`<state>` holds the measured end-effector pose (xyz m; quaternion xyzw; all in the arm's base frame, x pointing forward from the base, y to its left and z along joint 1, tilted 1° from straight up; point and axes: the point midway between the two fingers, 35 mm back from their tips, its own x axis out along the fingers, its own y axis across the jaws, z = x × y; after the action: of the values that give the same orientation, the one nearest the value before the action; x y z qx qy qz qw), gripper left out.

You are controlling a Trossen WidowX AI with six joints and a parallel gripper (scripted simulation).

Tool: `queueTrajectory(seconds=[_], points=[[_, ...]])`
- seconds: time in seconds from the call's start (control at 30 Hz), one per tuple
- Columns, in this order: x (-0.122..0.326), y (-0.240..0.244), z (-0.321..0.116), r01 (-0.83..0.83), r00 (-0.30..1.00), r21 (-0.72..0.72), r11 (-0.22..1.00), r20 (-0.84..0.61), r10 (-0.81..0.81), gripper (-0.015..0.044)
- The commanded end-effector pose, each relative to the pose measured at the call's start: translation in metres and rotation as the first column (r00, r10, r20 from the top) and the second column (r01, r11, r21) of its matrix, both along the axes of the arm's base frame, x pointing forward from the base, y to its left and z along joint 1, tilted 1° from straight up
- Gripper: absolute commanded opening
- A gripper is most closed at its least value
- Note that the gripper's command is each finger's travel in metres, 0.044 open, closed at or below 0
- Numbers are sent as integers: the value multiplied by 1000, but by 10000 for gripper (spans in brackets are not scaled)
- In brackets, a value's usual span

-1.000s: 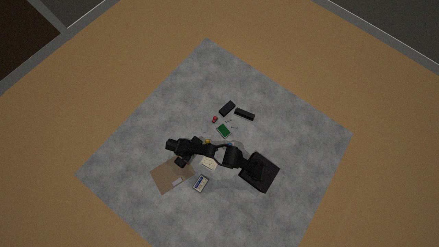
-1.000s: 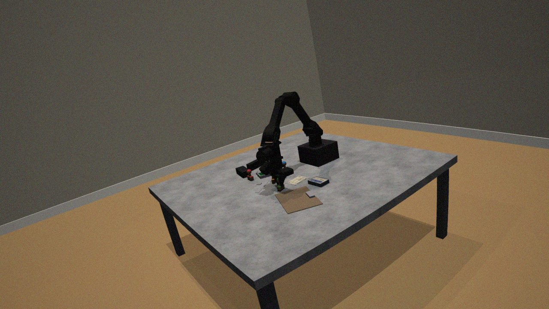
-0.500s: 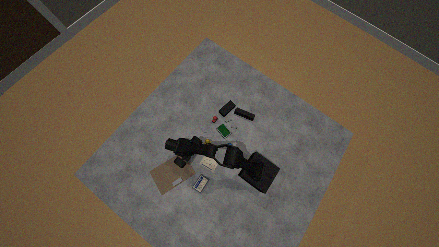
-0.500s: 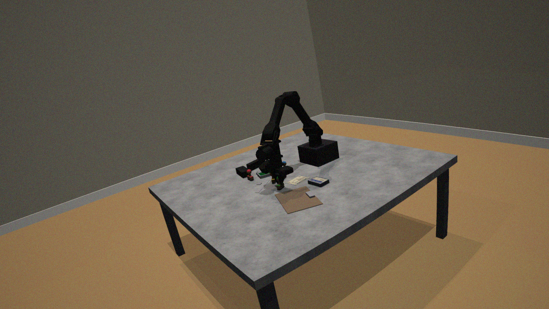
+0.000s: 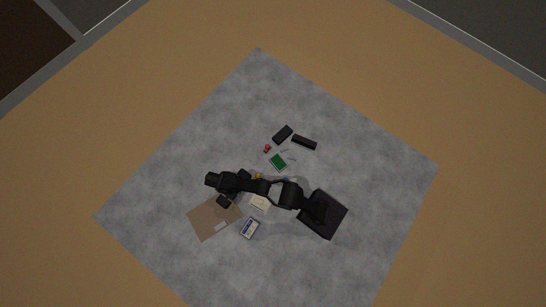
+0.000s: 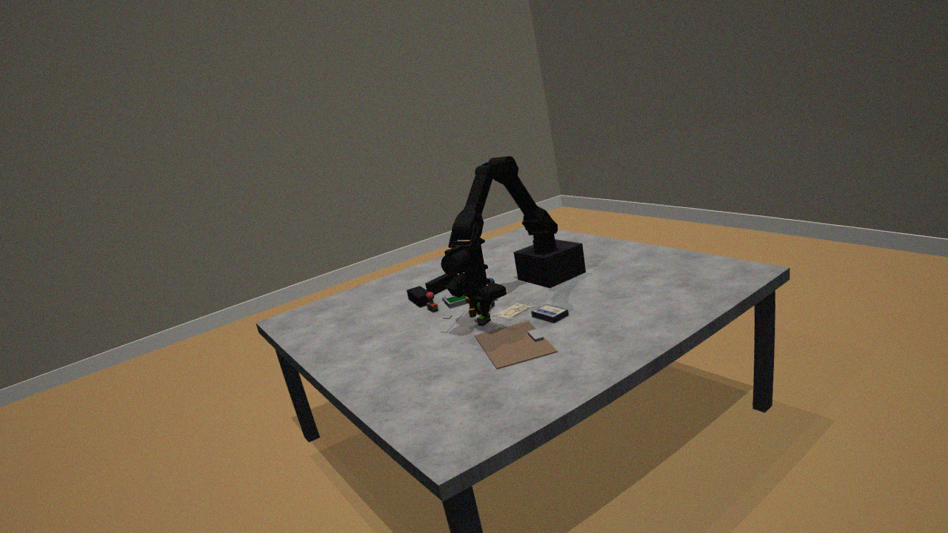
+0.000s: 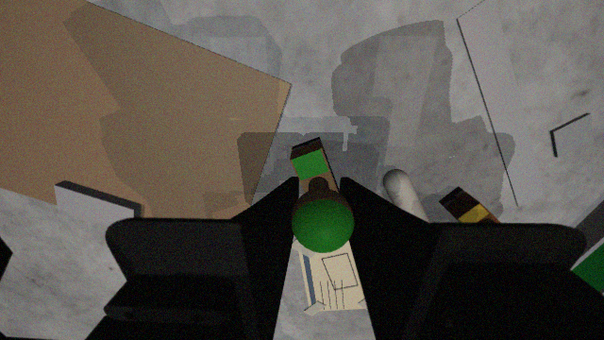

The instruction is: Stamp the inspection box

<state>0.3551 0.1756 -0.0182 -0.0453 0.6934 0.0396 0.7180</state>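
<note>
My gripper [image 7: 319,184] [image 6: 482,310] is shut on the green-knobbed stamp [image 7: 323,226] [image 6: 483,320], just beside the cardboard sheet's corner. The stamp looks upright; its base shows a green label, with no readable word. Whether its base touches the bench cannot be told. The cream card [image 5: 264,207] [image 6: 513,311] [image 7: 348,298] lies nearby, its outlined box visible and blank. A green pad in a light-rimmed tray [image 5: 277,162] [image 6: 455,300] shows at the wrist view's right edge. In the top view, the arm hides the fingertips and most of the stamp.
A yellow-knobbed stamp [image 5: 258,175] [image 7: 474,213] stands nearby, with red [image 5: 267,146] and blue [image 5: 285,179] ones farther off. A cardboard sheet [image 5: 206,221] [image 6: 513,351] bears a white block [image 5: 220,226]. Also in view are a labelled stamp-pad box [image 5: 249,227] and two black blocks [image 5: 282,134] [image 5: 303,141].
</note>
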Motion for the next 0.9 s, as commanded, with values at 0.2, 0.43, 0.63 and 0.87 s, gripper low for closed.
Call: queueTrajectory(seconds=[0.2,0.43,0.63,0.87], points=[[0,0,6,1,1000,-1,1000,2,-1,0],[0,0,10,1,1000,-2,1000,2,-1,0],[0,0,12,1,1000,-2,1000,2,-1,0],[0,0,16,1,1000,-2,1000,2,-1,0]])
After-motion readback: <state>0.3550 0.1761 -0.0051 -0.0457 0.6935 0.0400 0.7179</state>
